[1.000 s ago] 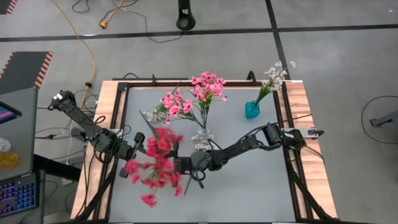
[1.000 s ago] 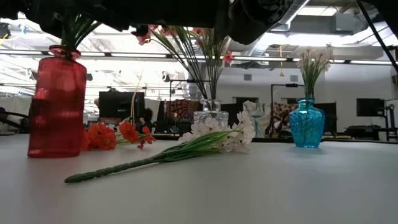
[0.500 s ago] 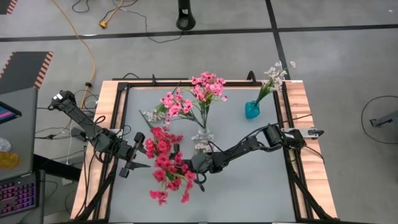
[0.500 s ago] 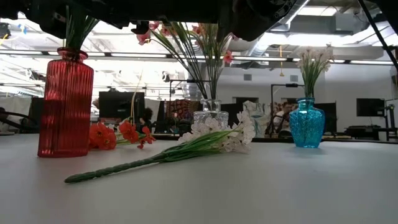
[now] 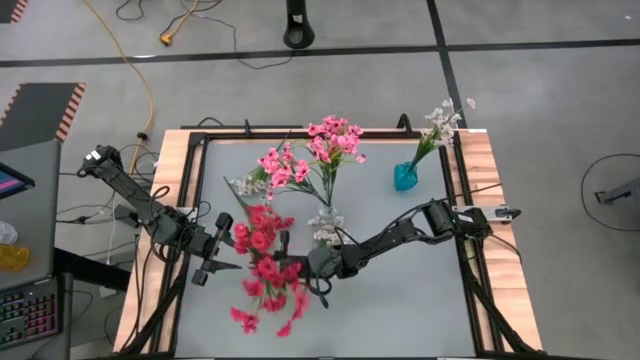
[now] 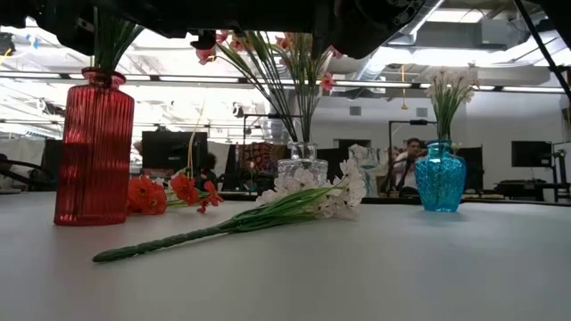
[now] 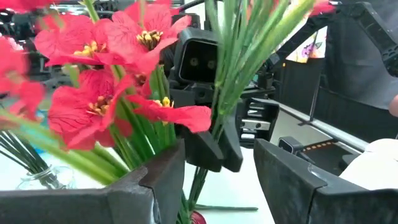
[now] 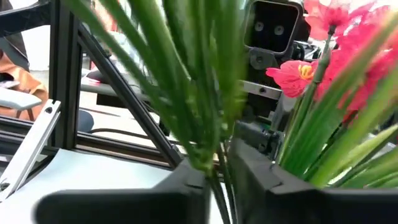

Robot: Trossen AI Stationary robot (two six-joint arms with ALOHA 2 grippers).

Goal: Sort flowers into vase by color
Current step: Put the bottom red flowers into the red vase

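Red flowers [image 5: 262, 275] have swung upright; right tool [image 5: 308, 268] pinches their stems.

Grey floor [image 5: 540, 80] crossed by black tape lines; yellow cable [image 5: 130, 60] at ten o'clock, desk [image 5: 25, 200] at nine.

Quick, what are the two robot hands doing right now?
Left gripper: open, holding nothing.
Right gripper: shut on the red flowers' stems.
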